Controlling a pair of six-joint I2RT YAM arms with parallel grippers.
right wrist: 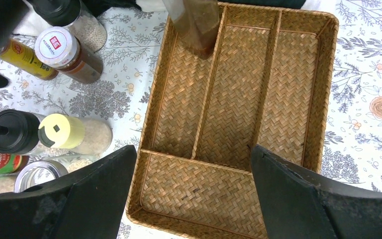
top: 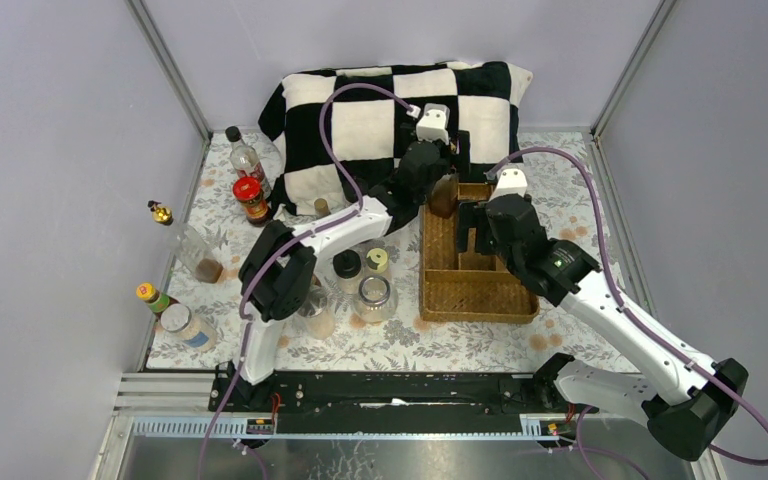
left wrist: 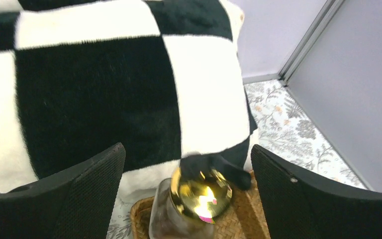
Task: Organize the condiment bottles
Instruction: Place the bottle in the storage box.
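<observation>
— Bottle first: where is the gold-topped bottle (left wrist: pixel 201 196) from the left gripper (left wrist: pixel 188 162)?
— Directly under it, between the two fingers (left wrist: pixel 79 199), with the cap facing up to the palm. It stands in the wicker tray (left wrist: pixel 140 219), at the end nearest the checked pillow (left wrist: pixel 79 99).
— Does the gripper hold it?
— No. The jaws stand wide and both pads are apart from the glass. I judge the bottle is already placed.
— And its long axis?
— Nearly upright, so along the gripper's own line. I think the safe way out is straight up. A sideways move could catch the cap and tip the bottle.
— What about the right gripper (right wrist: pixel 194 154)?
— Also wide, holding nothing, hovering over the near part of the same tray. The gold-topped bottle is ahead of it, beyond its fingertips.
— Which arm for the next bottle?
— The loose ones, like the yellow-capped jar (right wrist: pixel 59 130) and the black-capped jar (right wrist: pixel 14 130), lie outside the tray, on the left-finger side of the right gripper. Probably the left arm is nearer.
</observation>
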